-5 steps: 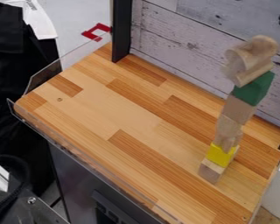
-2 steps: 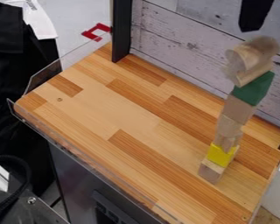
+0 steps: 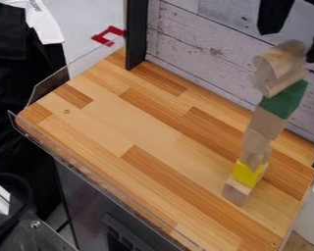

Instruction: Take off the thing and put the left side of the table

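At the top right of the camera view, the black gripper [image 3: 291,46] is open, its two fingers spread apart near the top of a block tower, one at upper left and one to the right. A curved, plain wooden piece [image 3: 278,61] tops the tower, nothing visibly gripping it. Under it come a green block [image 3: 285,100], a plain wooden block [image 3: 267,122], more plain wood [image 3: 256,141], a yellow block [image 3: 246,174] and a wooden block [image 3: 236,191] on the right part of the wooden table [image 3: 107,130].
A black post [image 3: 137,37] stands at the table's back edge, beside a whitewashed plank wall [image 3: 205,49]. Clear plastic guards [image 3: 51,83] run along the left and front edges. A red bracket [image 3: 108,36] lies beyond the back left corner.
The gripper has come further into view from the top right; both spread fingers now show near the tower's top. The blocks have not moved.
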`<state>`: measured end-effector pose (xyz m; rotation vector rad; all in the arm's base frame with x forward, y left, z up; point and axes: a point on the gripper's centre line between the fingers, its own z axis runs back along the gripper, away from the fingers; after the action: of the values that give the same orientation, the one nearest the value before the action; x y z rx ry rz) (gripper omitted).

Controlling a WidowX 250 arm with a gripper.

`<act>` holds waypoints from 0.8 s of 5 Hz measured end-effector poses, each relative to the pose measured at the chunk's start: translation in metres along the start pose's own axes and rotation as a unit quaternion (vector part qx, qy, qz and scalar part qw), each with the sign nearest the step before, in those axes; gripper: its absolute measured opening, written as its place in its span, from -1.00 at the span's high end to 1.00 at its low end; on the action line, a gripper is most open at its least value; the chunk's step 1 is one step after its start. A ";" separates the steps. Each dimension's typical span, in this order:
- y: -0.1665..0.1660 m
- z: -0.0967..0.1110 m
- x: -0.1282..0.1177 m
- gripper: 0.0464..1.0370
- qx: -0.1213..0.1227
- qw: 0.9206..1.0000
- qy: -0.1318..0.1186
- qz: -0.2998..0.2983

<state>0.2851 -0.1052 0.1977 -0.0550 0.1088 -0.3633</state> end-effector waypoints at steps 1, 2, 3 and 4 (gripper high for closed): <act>0.004 0.001 0.001 -0.92 -0.002 1.000 -0.004 0.004; 0.005 -0.006 -0.001 -0.92 -0.003 1.000 0.003 0.004; 0.003 -0.014 -0.003 -0.92 -0.002 1.000 0.020 -0.003; 0.002 -0.022 -0.004 -0.92 -0.001 0.999 0.035 -0.006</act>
<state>0.2793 -0.1025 0.1765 -0.0458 0.1784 -0.3777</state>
